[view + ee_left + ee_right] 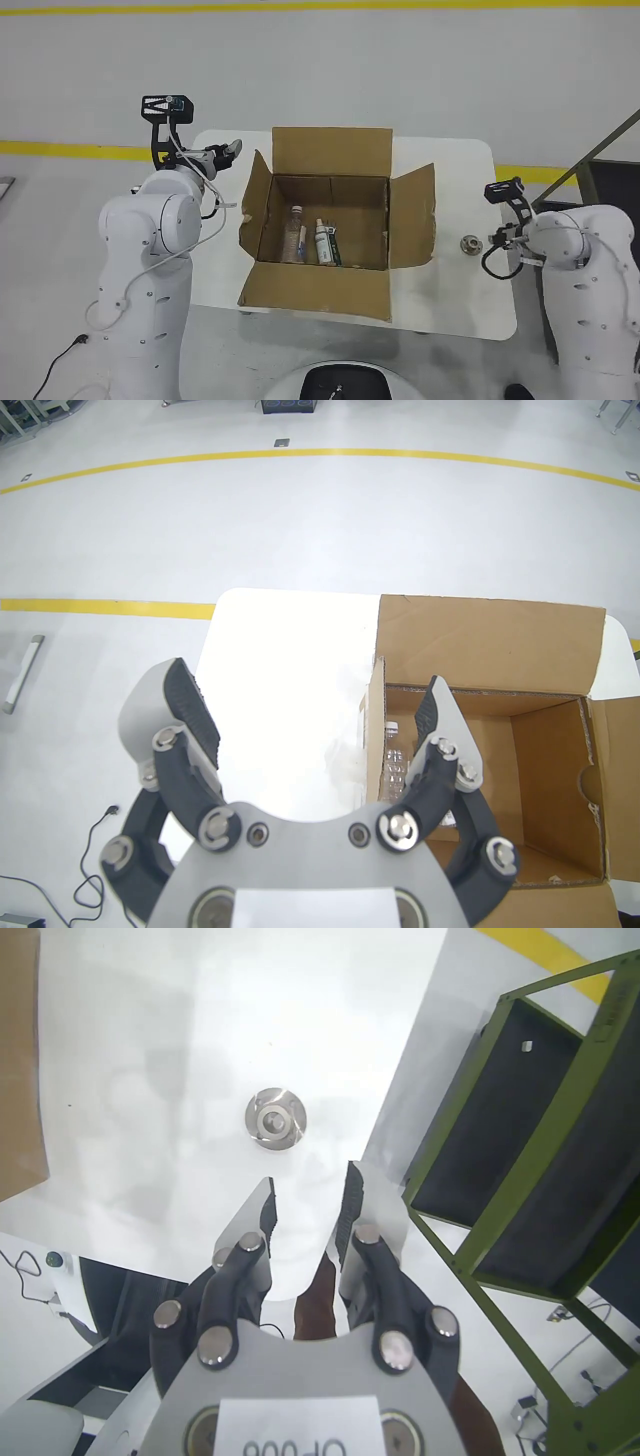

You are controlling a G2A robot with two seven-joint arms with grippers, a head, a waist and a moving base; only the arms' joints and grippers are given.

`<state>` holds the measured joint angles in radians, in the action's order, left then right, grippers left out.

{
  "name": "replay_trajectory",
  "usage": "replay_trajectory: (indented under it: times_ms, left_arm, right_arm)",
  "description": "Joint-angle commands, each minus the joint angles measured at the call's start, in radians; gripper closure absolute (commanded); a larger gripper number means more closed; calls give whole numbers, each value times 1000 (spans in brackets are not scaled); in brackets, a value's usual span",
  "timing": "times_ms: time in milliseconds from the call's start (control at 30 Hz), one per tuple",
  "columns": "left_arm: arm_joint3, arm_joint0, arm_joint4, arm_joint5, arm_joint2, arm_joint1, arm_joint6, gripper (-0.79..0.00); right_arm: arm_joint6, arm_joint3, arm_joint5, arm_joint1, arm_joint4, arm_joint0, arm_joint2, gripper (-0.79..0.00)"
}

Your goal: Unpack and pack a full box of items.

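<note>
While left gripper (306, 672) hangs spread and empty, clear the box (490, 645) beside it, pinch bottle (395, 762) crosswise.

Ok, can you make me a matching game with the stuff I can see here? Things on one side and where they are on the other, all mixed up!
Things
1. box
2. clear bottle
3. metal disc
4. green rack

Places
A. standing on the floor next to the table
B. lying inside the box
C. in the middle of the table, flaps open
D. on the bare tabletop, outside the box

Right pairs: 1-C, 2-B, 3-D, 4-A
</note>
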<state>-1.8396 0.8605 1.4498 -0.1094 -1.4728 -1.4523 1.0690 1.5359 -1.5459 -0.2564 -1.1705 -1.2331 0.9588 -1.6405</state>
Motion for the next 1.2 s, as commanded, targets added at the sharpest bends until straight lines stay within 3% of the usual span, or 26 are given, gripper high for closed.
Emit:
replay_trajectory:
  times_ms: [0, 133, 267, 367, 400, 533, 667, 767, 1167]
  left_arm:
    - [0, 0, 0, 0, 0, 0, 0, -785]
    - [0, 0, 0, 0, 0, 0, 0, -785]
    - [0, 0, 0, 0, 0, 0, 0, -785]
    - [0, 0, 0, 0, 0, 0, 0, -785]
    - [0, 0, 0, 0, 0, 0, 0, -785]
    - [0, 0, 0, 0, 0, 0, 0, -785]
    - [0, 0, 0, 0, 0, 0, 0, -785]
    - [0, 0, 0, 0, 0, 0, 0, -785]
    - [0, 0, 0, 0, 0, 0, 0, -785]
  right_arm:
    - [0, 37, 18, 0, 17, -16, 21, -385]
    - [-1, 99, 18, 0, 21, -45, 66, -382]
    - [-38, 166, 17, 2, 19, -65, 90, -496]
    - [-75, 218, 17, 3, 6, -79, 107, -493]
    - [-86, 233, 18, 3, 4, -84, 113, -551]
    - [-122, 281, 28, 2, 5, -99, 138, -597]
    - [-148, 316, 39, 1, 12, -111, 157, -517]
    - [-153, 328, 53, 0, 19, -122, 168, -394]
    - [-158, 349, 67, 4, 26, -145, 204, -379]
